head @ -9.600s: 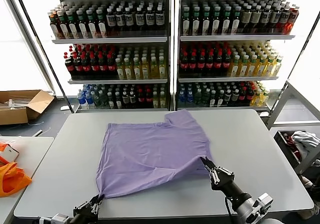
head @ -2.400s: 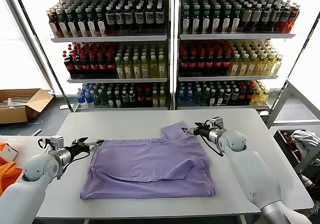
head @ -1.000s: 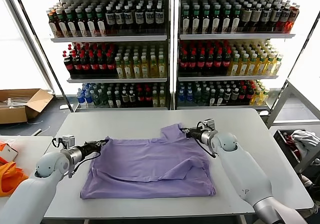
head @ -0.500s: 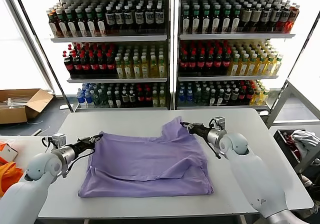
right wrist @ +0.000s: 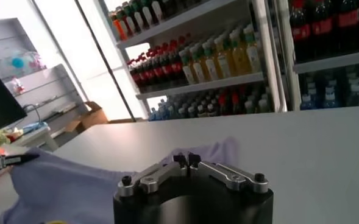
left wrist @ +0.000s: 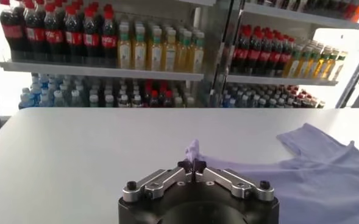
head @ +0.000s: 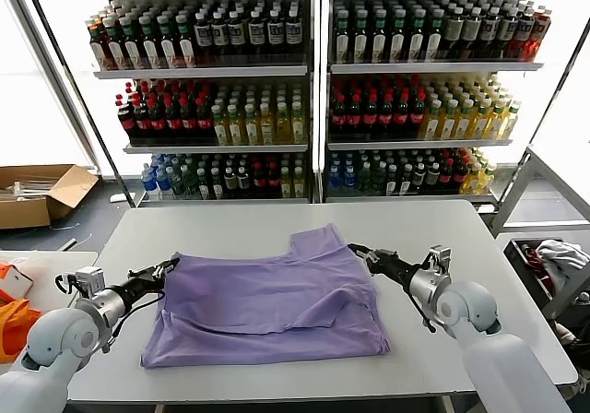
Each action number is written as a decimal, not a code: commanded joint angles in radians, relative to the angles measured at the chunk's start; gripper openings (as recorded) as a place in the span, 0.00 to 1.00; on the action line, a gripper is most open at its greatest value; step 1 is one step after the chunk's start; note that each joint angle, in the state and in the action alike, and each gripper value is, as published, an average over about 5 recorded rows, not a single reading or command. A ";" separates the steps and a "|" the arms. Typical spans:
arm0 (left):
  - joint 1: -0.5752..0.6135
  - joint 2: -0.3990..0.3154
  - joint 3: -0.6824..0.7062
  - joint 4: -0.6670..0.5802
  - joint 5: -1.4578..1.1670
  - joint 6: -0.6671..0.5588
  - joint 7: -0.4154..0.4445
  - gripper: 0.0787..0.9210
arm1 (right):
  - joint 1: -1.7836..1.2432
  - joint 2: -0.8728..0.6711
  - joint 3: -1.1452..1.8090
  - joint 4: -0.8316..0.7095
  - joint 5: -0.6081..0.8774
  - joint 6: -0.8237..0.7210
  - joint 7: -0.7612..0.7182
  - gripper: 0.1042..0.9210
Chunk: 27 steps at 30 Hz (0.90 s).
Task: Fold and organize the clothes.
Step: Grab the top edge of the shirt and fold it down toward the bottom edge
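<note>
The lavender T-shirt (head: pixel 267 302) lies folded over on the grey table (head: pixel 461 238), plain side up, with one sleeve (head: pixel 318 241) pointing to the far side. My left gripper (head: pixel 167 268) is shut on the shirt's far left corner, low over the table. In the left wrist view its fingertips (left wrist: pixel 192 165) pinch a tuft of the fabric, and the rest of the shirt (left wrist: pixel 325 176) spreads beyond. My right gripper (head: pixel 358 250) is shut on the shirt's far right edge by the sleeve. In the right wrist view its fingertips (right wrist: pixel 186 159) are closed with the lavender fabric (right wrist: pixel 75 182) beside them.
Shelves of bottles (head: pixel 313 90) stand behind the table. A cardboard box (head: pixel 37 192) sits on the floor at far left. Bright orange fabric (head: pixel 17 325) lies on a side table at left. A bin with white-grey clothes (head: pixel 558 261) is at right.
Both grippers have drawn back towards the table's near side, spreading a little apart, pulling the shirt's far edge with them. The shirt now lies nearer the front edge.
</note>
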 commanded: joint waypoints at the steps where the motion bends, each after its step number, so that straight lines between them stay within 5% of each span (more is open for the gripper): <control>1: 0.053 -0.005 -0.002 -0.038 0.003 -0.007 -0.016 0.03 | -0.013 0.028 -0.003 0.050 -0.071 -0.005 0.104 0.08; 7: 0.021 -0.007 0.021 -0.030 0.009 -0.005 0.009 0.03 | 0.256 0.143 -0.158 -0.198 -0.151 0.004 0.224 0.27; 19: 0.020 -0.007 0.007 -0.045 0.006 -0.005 0.022 0.03 | 0.490 0.315 -0.261 -0.648 -0.335 0.022 0.218 0.70; 24: 0.019 -0.002 0.007 -0.042 0.004 -0.006 0.031 0.03 | 0.491 0.350 -0.280 -0.694 -0.354 0.009 0.192 0.85; 27: 0.017 0.003 0.005 -0.040 0.001 -0.006 0.036 0.03 | 0.468 0.340 -0.295 -0.651 -0.330 -0.015 0.186 0.83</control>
